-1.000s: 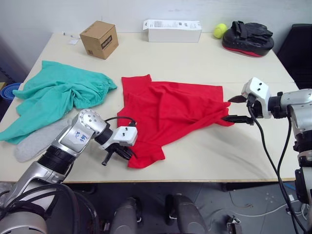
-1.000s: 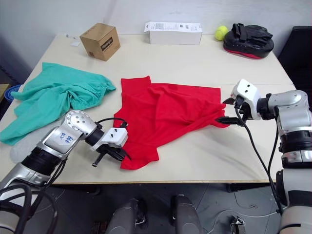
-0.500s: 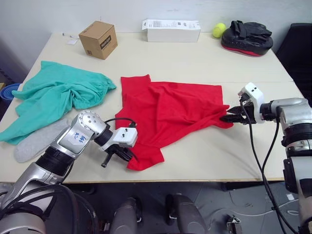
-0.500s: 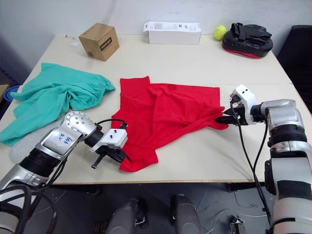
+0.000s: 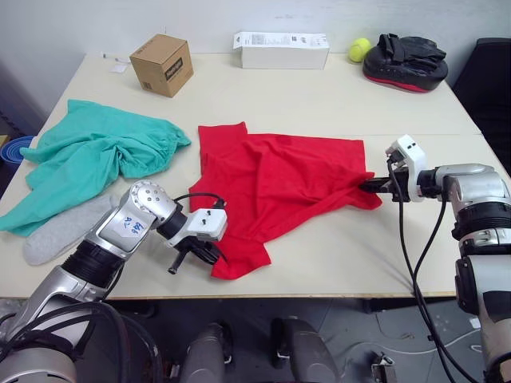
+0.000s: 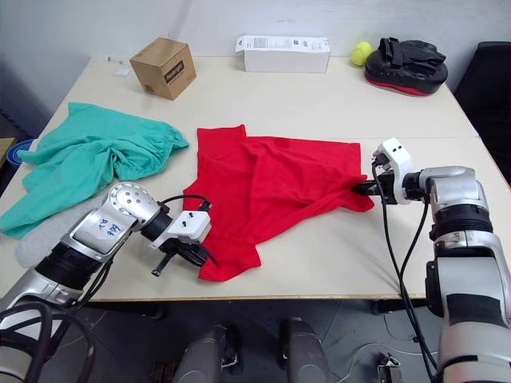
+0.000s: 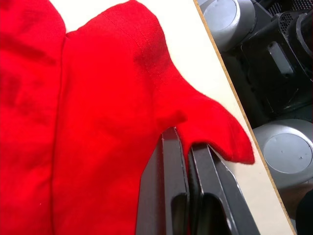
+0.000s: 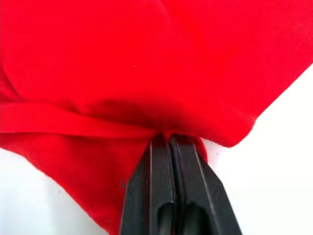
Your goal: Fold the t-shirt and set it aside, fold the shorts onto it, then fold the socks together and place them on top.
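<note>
Right gripper (image 5: pixel 369 186) is clamped on the t-shirt (image 5: pixel 279 187) at its right edge, mid-frame; left gripper (image 5: pixel 209 254) pinches the lower-left sleeve. Two opposite grips, likely to stretch it flat for folding. Shorts (image 5: pixel 92 159) and socks (image 5: pixel 56 231) wait at left.

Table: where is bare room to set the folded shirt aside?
Bare table lies between the red t-shirt and the far white box, and along its right side. The left is crowded by the teal shorts and grey socks.
</note>
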`<act>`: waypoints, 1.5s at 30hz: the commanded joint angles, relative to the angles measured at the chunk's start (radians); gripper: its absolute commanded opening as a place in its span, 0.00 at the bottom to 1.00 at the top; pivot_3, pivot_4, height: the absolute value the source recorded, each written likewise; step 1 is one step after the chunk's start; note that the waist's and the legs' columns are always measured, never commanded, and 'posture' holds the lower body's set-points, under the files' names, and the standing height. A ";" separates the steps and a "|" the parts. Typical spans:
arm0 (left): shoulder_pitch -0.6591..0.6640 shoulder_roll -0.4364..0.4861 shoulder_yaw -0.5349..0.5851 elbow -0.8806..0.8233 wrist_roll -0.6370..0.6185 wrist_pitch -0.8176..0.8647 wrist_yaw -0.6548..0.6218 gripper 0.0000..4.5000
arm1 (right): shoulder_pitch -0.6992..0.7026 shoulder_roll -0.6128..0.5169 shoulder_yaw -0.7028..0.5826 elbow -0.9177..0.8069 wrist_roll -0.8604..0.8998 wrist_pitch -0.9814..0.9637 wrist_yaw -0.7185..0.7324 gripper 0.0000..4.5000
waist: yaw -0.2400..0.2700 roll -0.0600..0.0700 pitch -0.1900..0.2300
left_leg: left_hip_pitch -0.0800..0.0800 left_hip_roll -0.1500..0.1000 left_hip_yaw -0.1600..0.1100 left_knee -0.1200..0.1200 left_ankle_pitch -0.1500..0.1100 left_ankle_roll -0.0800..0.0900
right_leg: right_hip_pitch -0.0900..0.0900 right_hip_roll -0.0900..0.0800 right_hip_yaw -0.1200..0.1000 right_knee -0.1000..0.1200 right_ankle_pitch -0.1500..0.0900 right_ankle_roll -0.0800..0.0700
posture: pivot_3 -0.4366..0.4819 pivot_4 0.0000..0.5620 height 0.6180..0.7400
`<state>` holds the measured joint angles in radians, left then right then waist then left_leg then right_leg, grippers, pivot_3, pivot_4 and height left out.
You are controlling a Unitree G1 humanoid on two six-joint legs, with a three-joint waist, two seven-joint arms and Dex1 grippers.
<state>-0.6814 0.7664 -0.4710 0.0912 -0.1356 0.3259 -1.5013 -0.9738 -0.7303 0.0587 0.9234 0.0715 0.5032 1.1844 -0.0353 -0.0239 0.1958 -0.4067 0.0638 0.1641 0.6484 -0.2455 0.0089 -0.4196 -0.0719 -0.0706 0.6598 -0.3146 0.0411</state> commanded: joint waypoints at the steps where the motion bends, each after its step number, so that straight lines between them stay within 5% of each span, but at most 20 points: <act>1: 0.019 0.023 0.034 -0.023 -0.030 0.000 -0.052 0.00 | 0.022 -0.041 -0.036 -0.087 0.047 -0.004 0.082 0.01 | 0.000 0.000 0.000 | 0.000 0.000 0.000 0.000 0.000 0.000 | 0.000 0.000 0.000 0.000 0.000 0.000 | 0.48 0.27 1.00; 10: 0.162 0.160 0.121 -0.153 -0.123 0.045 -0.070 0.00 | 0.406 -0.229 -0.116 -0.641 0.234 -0.162 0.413 0.01 | 0.006 0.000 0.000 | 0.000 0.000 0.000 -0.001 -0.001 0.000 | 0.000 0.000 0.000 0.000 -0.001 0.001 | 0.48 0.27 1.00; 19: 0.420 0.375 0.277 -0.297 -0.239 0.059 -0.061 0.00 | 0.991 -0.338 -0.297 -1.025 0.350 -0.388 0.424 0.01 | 0.008 0.000 0.000 | 0.002 0.000 -0.002 -0.002 -0.004 0.002 | 0.002 0.000 -0.001 -0.001 -0.002 0.000 | 0.48 0.27 1.00; 27: 0.570 0.406 0.390 -0.333 -0.294 0.080 0.003 0.00 | 1.252 -0.290 -0.393 -1.163 0.394 -0.446 0.375 0.01 | 0.008 0.000 0.000 | 0.004 0.001 -0.006 -0.002 -0.009 0.002 | 0.005 0.000 -0.004 -0.005 -0.004 -0.003 | 0.48 0.27 1.00; 35: 0.686 0.479 0.557 -0.438 -0.474 0.233 -0.048 0.00 | 1.297 -0.335 -0.452 -1.198 0.500 -0.279 0.362 0.01 | 0.008 0.000 0.000 | 0.003 0.001 -0.007 -0.002 -0.011 0.001 | 0.006 -0.001 -0.005 -0.006 -0.007 -0.008 | 0.48 0.27 1.00; 42: 0.328 0.323 0.511 -0.249 -0.567 0.526 0.155 0.00 | 1.081 -0.369 -0.413 -1.137 0.692 0.111 0.241 0.01 | 0.014 0.000 0.000 | 0.004 0.000 -0.008 -0.001 -0.010 0.002 | 0.008 -0.002 -0.005 -0.006 -0.010 -0.013 | 0.48 0.27 1.00; 45: 0.216 0.230 0.467 -0.140 -0.509 0.586 0.262 0.00 | 0.950 -0.349 -0.350 -1.051 0.695 0.235 0.171 0.01 | 0.012 0.000 0.000 | 0.003 0.000 -0.008 -0.002 -0.008 0.007 | 0.008 -0.002 -0.005 -0.006 -0.004 -0.003 | 0.48 0.27 1.00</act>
<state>-0.4360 1.0254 0.0168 -0.0976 -0.6680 0.8818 -1.2988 0.0127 -1.0877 -0.3190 -0.1729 0.7503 0.6698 1.3975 -0.0232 -0.0240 0.1958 -0.4030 0.0635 0.1561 0.6472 -0.2543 0.0159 -0.4112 -0.0736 -0.0762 0.6536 -0.3185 0.0387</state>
